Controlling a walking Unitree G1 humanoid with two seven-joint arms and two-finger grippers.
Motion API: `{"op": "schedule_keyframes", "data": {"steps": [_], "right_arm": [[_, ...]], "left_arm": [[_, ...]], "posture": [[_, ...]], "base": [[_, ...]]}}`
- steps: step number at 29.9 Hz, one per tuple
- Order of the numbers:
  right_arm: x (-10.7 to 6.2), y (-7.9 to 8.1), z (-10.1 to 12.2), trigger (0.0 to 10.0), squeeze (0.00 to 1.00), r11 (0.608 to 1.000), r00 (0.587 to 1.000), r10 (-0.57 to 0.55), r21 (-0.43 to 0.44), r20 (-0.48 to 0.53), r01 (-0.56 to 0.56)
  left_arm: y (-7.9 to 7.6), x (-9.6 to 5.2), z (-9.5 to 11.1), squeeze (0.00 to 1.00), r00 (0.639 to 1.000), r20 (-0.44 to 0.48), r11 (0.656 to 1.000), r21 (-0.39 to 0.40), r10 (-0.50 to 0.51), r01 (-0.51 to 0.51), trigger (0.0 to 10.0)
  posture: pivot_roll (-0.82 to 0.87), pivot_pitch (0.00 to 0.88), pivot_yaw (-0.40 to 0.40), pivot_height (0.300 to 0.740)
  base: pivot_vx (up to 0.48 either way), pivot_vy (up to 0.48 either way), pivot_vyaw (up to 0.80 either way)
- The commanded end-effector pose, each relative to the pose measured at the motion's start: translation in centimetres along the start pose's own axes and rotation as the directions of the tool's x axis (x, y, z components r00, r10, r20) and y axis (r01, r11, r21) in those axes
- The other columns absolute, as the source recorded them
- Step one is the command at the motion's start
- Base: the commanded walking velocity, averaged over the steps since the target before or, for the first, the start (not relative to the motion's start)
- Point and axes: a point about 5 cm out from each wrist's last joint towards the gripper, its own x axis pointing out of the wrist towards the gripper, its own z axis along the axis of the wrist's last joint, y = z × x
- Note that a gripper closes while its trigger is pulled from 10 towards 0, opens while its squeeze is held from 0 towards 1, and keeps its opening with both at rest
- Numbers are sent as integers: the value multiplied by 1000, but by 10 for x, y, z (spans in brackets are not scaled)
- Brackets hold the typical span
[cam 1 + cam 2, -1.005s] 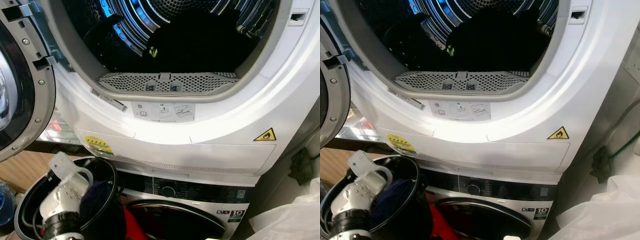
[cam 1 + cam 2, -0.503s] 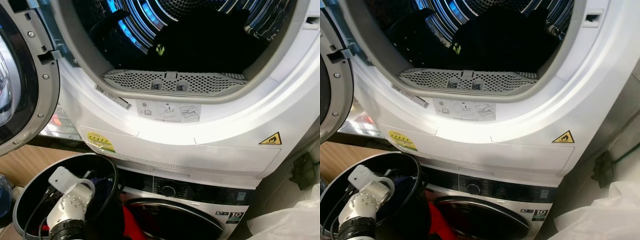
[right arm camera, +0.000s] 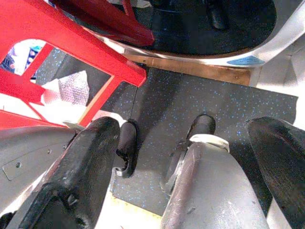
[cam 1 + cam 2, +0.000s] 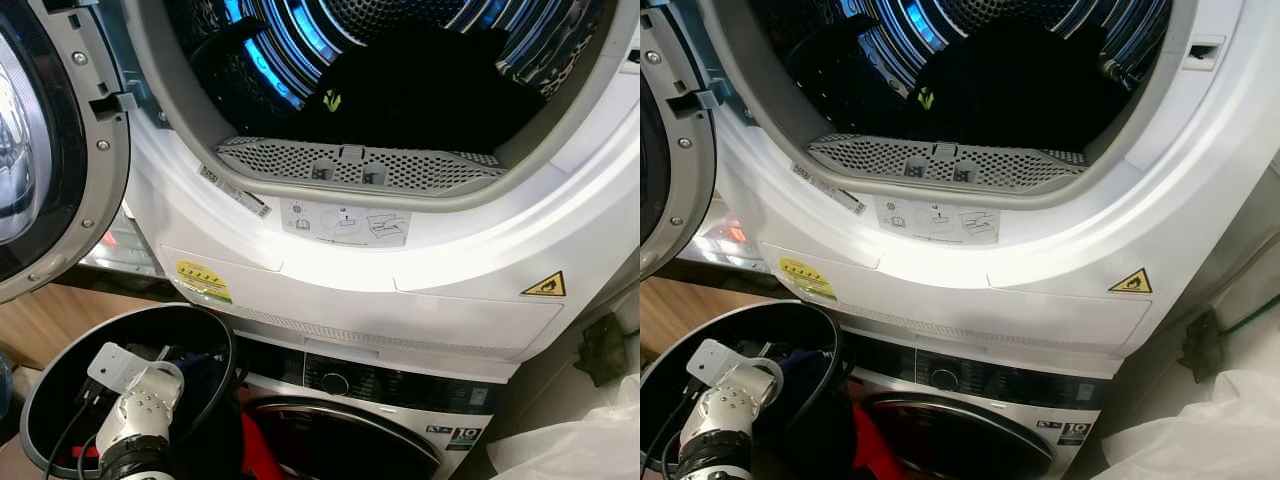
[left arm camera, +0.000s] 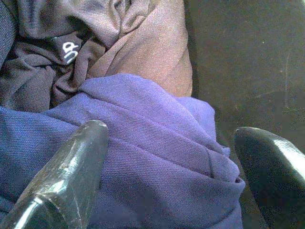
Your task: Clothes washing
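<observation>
Before the stacked machines, head views: upper dryer [image 4: 400, 290] with door [image 4: 40, 150] swung wide on the robot's left; drum holds a dark laundry heap [image 4: 420, 85] behind the perforated lint filter [image 4: 360, 168]. Below it, the washer [image 4: 390, 385] with its control panel, a red item at its door. Low on the left, a black round basket [image 4: 60, 350] stands by the washer; the silver left arm reaches down into it, wrist at the basket's middle, dark and blue cloth just visible beside it. A white plastic bag [image 4: 570, 450] lies low on the right. Left wrist view: left gripper [image 5: 176, 162] with fingers [image 5: 71, 167] spread wide, a folded blue garment [image 5: 143, 157] lying directly between and just ahead of them, its ridge of folds running across the gap from one finger toward the other; a dark grey-brown garment [image 5: 119, 38] with a small white mark lies beyond the blue one; bare basket wall [image 5: 248, 62] beside the far finger. Nothing is clamped yet. Right wrist view: right gripper [image 3: 190, 157] hanging idle, fingers apart and empty, pointed at a speckled grey floor mat [image 3: 200, 100], a red frame [image 3: 71, 38] and the robot's own leg. Judgement: the left arm is the nearer; the blue garment sits within its span, so closing straight down on the fold ridge should take it, then the lift goes up toward the dryer opening.
</observation>
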Motion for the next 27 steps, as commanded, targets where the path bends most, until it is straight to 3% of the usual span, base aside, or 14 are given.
{"op": "schedule_keyframes", "data": {"steps": [1,17,22,25,27], "right_arm": [[0,2,0,10000,0,1000,1000,10,-3,-1,-10],[2,0,11,10000,0,999,1000,6,-52,4,-6],[4,-2,22,10000,0,997,1000,5,-75,18,-3],[5,0,30,10000,0,994,999,22,-106,29,-19],[5,1,32,10000,0,993,999,28,-118,33,-24]], "left_arm": [[3,3,2,1000,1000,2,999,-30,17,-17,10000],[-8,13,-5,1000,1000,-24,994,-108,14,-16,10000],[-11,15,-12,1000,997,-74,989,-147,-3,-8,10000],[-15,16,-23,1000,987,-151,983,-179,-57,29,10000],[-16,16,-25,1000,988,-147,985,-172,-48,23,10000]], "posture": [[124,0,11,740],[123,0,-40,740],[127,0,-58,740],[132,0,-79,740],[134,0,-86,740]], "base": [[0,0,0],[0,0,0],[0,0,0],[0,0,0],[0,0,0]]}}
